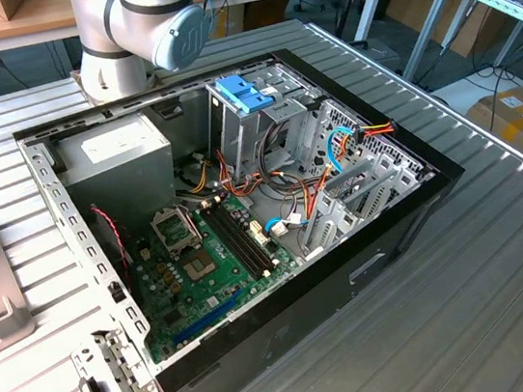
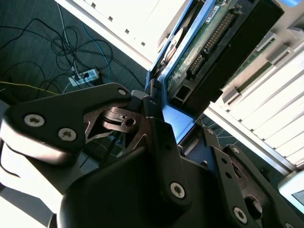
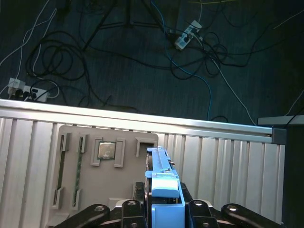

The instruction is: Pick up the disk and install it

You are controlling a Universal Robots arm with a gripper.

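The slatted metal table [image 1: 510,298] is the biggest thing we see, and in the exterior view it carries the open black computer case [image 1: 263,347]. Behind the case stands the robot arm [image 1: 149,22]. Inside the case we make out the grey power supply [image 1: 114,148], the green motherboard [image 1: 207,262] and, at the drive bay, a blue piece with two paddle tabs [image 1: 245,91]. Loose coloured wires [image 1: 333,152] lie across the bay side.

Both wrist views give us what the exterior view does not: the disk [image 2: 223,42], gripped by the tool [image 2: 178,121]. In the second wrist view we see its green circuit underside and connector; the black fingers [image 2: 159,137] are closed narrow on its light-blue rail. In the first wrist view the disk [image 3: 164,183] is edge-on, clamped by the tool [image 3: 164,202].

Past the disk's end a grey tray [image 3: 71,180] rests on the slats, a square chip [image 3: 105,150] in one pocket. The disk does not touch the tray. Beyond the table's edge, cables and a power strip [image 3: 187,35] lie on the dark floor [image 3: 118,80].
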